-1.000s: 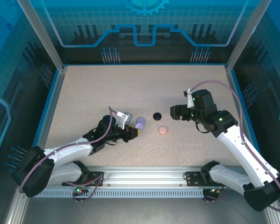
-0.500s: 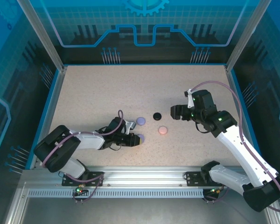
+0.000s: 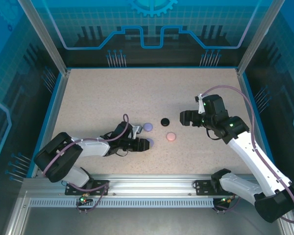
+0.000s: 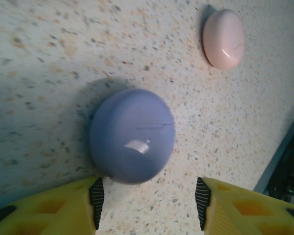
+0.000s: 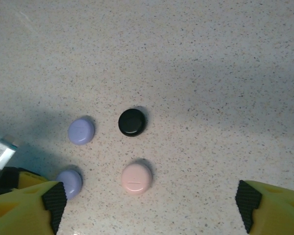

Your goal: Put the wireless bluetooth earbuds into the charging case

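Left gripper, top view: the left gripper (image 3: 142, 144) sits low over the table (image 3: 98, 98), its tips at the near lavender case (image 3: 147, 143).
Right gripper, top view: the right gripper (image 3: 182, 118) is raised, well apart from the black case (image 3: 165, 121).
Cases, top view: the far lavender case (image 3: 148, 127), black case, pink case (image 3: 171, 136) and near lavender case are clustered mid-table, lids shut. Whether earbuds are inside cannot be told.
Left wrist view: the jaws are parted a little wider than the near lavender case, which lies just ahead of the pads (image 4: 96, 196). Nothing is clamped, and contact at one pad is unclear.
Right wrist view: the jaws are spread wide and empty, with the four cases on the table beyond.
Step, as judged: releasing the near lavender case set down on the table.
Doing it well: centre the smooth dome between the pads, close low on its widest rim, and stay off the lid seam, or it may slip out.
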You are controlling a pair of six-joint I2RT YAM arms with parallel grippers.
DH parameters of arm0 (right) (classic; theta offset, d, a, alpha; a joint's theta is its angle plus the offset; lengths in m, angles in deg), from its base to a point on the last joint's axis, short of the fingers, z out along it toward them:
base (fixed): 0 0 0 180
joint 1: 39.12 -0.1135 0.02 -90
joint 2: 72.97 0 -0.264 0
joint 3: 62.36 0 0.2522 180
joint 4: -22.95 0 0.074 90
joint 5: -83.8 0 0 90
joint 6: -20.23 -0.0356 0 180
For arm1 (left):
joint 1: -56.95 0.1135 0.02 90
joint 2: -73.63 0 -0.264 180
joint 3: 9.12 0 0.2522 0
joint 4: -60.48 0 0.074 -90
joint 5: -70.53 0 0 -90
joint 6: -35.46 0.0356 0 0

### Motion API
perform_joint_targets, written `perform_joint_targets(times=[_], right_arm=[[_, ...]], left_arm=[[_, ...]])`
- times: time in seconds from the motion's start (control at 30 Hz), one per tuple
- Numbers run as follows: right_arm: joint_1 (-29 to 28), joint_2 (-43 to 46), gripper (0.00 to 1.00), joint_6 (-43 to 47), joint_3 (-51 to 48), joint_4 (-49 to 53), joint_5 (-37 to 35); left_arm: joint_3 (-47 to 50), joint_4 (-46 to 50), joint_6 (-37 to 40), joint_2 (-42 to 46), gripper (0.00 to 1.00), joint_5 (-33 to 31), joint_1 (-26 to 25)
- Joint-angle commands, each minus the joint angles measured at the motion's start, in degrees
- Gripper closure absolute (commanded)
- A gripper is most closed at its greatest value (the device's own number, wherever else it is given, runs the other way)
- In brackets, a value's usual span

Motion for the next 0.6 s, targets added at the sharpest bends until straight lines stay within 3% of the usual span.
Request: perform_joint_targets(times=[0.0,0.13,0.4,0.57], right_arm=[[2.07,1.55,0.0,2.18,0.32,1.85,-2.08],[4.5,2.57,0.0,4.03,0.36,1.56,-2.45],[9.82,4.85,0.0,6.61,-0.98,-1.15,-2.93],[12.63,6.76,0.0,8.38,-4.32,-5.0,-4.14]], left_arm=[[-0.33,4.57,2.11,3.61,0.43,-5.1,-0.15],[-0.81,8.67,5.13,8.5,0.35,-8.76,-0.18],[-1.1,16.89,11.68,22.27,0.1,-18.66,0.34],[-2.5,20.07,15.38,28.18,0.01,-21.48,2.37]])
